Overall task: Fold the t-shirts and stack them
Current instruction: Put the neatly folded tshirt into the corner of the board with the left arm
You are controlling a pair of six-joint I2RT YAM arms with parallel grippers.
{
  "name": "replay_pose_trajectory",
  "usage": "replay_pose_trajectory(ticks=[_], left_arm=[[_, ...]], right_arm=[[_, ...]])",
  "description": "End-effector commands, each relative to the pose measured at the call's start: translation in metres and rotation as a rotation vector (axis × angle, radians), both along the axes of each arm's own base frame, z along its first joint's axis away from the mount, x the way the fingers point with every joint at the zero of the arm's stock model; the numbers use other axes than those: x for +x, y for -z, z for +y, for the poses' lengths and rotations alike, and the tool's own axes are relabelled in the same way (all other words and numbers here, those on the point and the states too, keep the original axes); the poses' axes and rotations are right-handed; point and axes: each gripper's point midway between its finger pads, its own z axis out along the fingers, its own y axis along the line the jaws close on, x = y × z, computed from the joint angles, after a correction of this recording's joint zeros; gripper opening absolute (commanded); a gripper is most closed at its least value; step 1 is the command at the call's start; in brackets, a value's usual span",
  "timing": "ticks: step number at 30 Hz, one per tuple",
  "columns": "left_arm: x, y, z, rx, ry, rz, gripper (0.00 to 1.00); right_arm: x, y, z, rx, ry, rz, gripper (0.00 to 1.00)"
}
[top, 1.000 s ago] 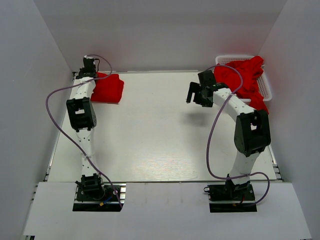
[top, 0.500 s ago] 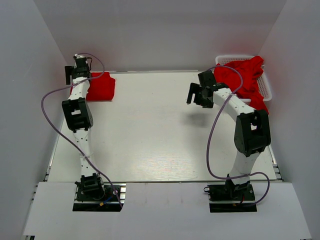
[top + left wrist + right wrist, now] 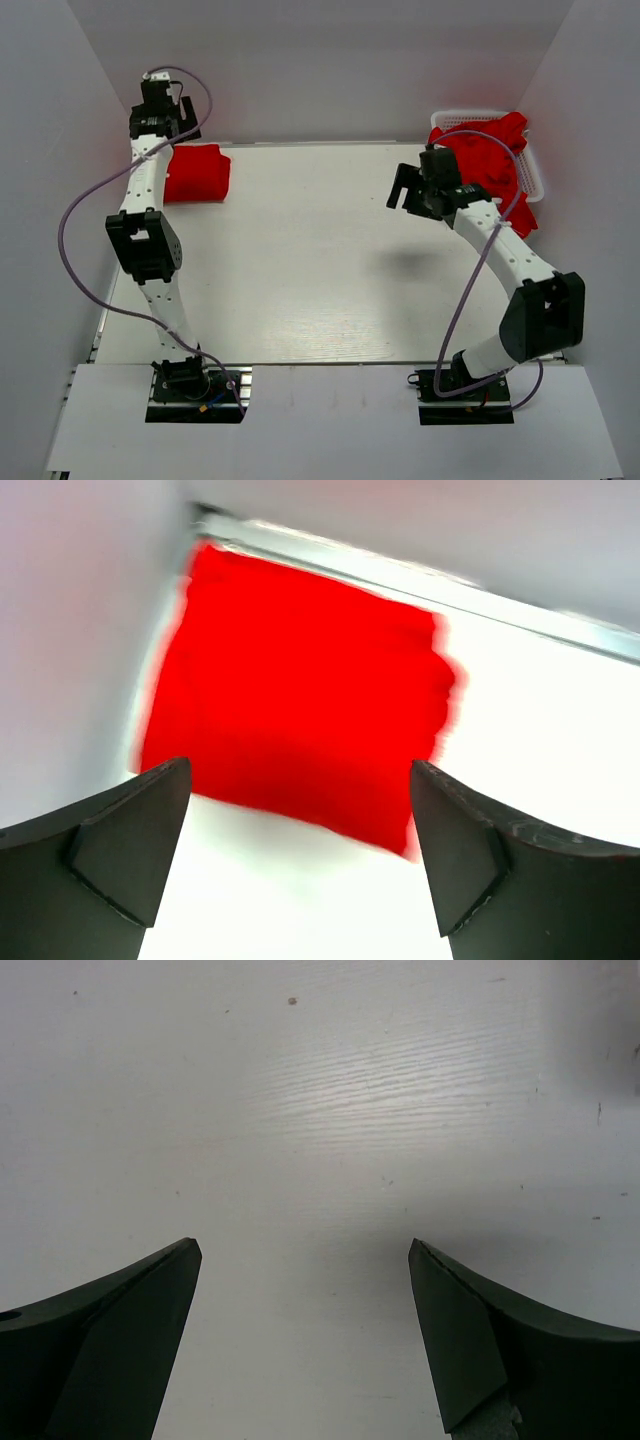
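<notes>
A folded red t-shirt (image 3: 197,172) lies at the table's far left corner; in the left wrist view it (image 3: 300,680) shows as a blurred square. My left gripper (image 3: 160,105) hangs raised above and behind it, open and empty (image 3: 300,810). More red t-shirts (image 3: 487,158) are heaped loosely in the white basket (image 3: 535,178) at the far right, one spilling over its near rim. My right gripper (image 3: 412,190) hovers open just left of the basket, over bare table, nothing between its fingers (image 3: 300,1290).
White walls close in the table on the left, back and right. The left arm's purple cable (image 3: 75,215) loops out toward the left wall. The right arm's cable (image 3: 462,300) hangs beside its forearm.
My left gripper let go of the folded t-shirt, opened and rose back toward the far wall. The right arm rose, its elbow swinging out to the right, its gripper moving right toward the basket.
</notes>
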Motion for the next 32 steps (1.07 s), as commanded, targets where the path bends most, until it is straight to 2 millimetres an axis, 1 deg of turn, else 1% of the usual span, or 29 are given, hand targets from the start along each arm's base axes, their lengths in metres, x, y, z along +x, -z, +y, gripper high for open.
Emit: replay_pose_trajectory(ticks=[1, 2, 3, 4, 5, 6, 7, 8, 9, 10, 11, 12, 13, 15, 16, 18, 19, 20, 21, 22, 23, 25, 26, 27, 28, 32], left_arm=[[-0.056, -0.001, -0.084, -0.225, 0.072, 0.105, 1.00], [-0.068, 0.004, -0.098, -0.243, 0.079, 0.128, 1.00], [-0.078, 0.006, -0.126, -0.258, 0.115, 0.131, 1.00], [-0.101, 0.038, -0.141, -0.289, 0.116, 0.205, 1.00], [-0.118, 0.017, -0.157, -0.308, 0.149, 0.157, 1.00], [-0.134, 0.019, -0.185, -0.317, 0.199, 0.162, 1.00], [-0.161, 0.044, -0.194, -0.316, 0.199, 0.224, 1.00], [-0.178, 0.046, -0.204, -0.339, 0.180, 0.229, 1.00], [-0.212, 0.051, -0.219, -0.329, 0.212, 0.245, 1.00], [-0.225, 0.051, -0.226, -0.332, 0.222, 0.237, 1.00], [-0.240, 0.054, -0.231, -0.346, 0.212, 0.237, 1.00], [-0.261, 0.070, -0.238, -0.320, 0.224, 0.271, 1.00], [-0.276, 0.064, -0.237, -0.322, 0.216, 0.253, 1.00], [-0.295, 0.074, -0.235, -0.301, 0.196, 0.277, 1.00], [-0.304, 0.074, -0.236, -0.290, 0.201, 0.282, 1.00], [-0.310, 0.073, -0.229, -0.259, 0.186, 0.281, 1.00], [-0.313, 0.071, -0.228, -0.256, 0.180, 0.276, 1.00], [-0.314, 0.062, -0.228, -0.266, 0.185, 0.255, 1.00], [-0.316, 0.059, -0.230, -0.261, 0.203, 0.248, 1.00], [-0.315, 0.052, -0.227, -0.255, 0.194, 0.229, 1.00], [-0.316, 0.050, -0.223, -0.246, 0.186, 0.222, 1.00], [-0.318, 0.043, -0.218, -0.231, 0.187, 0.199, 1.00], [-0.320, 0.044, -0.214, -0.213, 0.186, 0.207, 1.00], [-0.320, 0.039, -0.212, -0.214, 0.182, 0.190, 1.00], [-0.324, 0.042, -0.210, -0.205, 0.179, 0.207, 1.00], [-0.332, 0.026, -0.205, -0.226, 0.186, 0.164, 1.00]], right_arm=[[-0.016, -0.002, -0.005, 0.024, 0.019, -0.027, 0.90], [-0.021, -0.001, -0.005, 0.034, 0.020, -0.024, 0.90], [-0.026, 0.007, -0.008, 0.028, 0.021, -0.015, 0.90], [-0.037, 0.003, -0.011, 0.036, 0.022, -0.030, 0.90], [-0.040, 0.003, -0.011, 0.037, 0.018, -0.033, 0.90], [-0.048, 0.005, -0.016, 0.031, 0.020, -0.038, 0.90], [-0.057, 0.010, -0.020, 0.025, 0.020, -0.033, 0.90], [-0.064, 0.019, -0.022, 0.018, 0.021, -0.016, 0.90], [-0.068, 0.016, -0.025, 0.019, 0.024, -0.034, 0.90], [-0.079, 0.027, -0.028, 0.012, 0.022, -0.015, 0.90], [-0.081, 0.023, -0.031, 0.009, 0.027, -0.037, 0.90], [-0.085, 0.025, -0.030, 0.016, 0.015, -0.036, 0.90], [-0.093, 0.031, -0.033, 0.013, 0.012, -0.035, 0.90], [-0.097, 0.034, -0.034, 0.019, 0.012, -0.036, 0.90], [-0.102, 0.037, -0.034, 0.020, 0.006, -0.041, 0.90], [-0.104, 0.037, -0.033, 0.033, 0.001, -0.043, 0.90], [-0.104, 0.033, -0.033, 0.039, 0.002, -0.054, 0.90], [-0.105, 0.032, -0.034, 0.037, 0.007, -0.060, 0.90], [-0.106, 0.032, -0.035, 0.042, 0.014, -0.063, 0.90], [-0.102, 0.027, -0.035, 0.051, 0.023, -0.091, 0.90], [-0.104, 0.029, -0.036, 0.047, 0.027, -0.098, 0.90], [-0.103, 0.023, -0.034, 0.067, 0.023, -0.125, 0.90], [-0.104, 0.019, -0.034, 0.077, 0.020, -0.149, 0.90], [-0.104, 0.020, -0.035, 0.076, 0.018, -0.151, 0.90], [-0.105, 0.019, -0.033, 0.077, 0.004, -0.156, 0.90], [-0.108, 0.014, -0.030, 0.095, -0.014, -0.181, 0.90]])
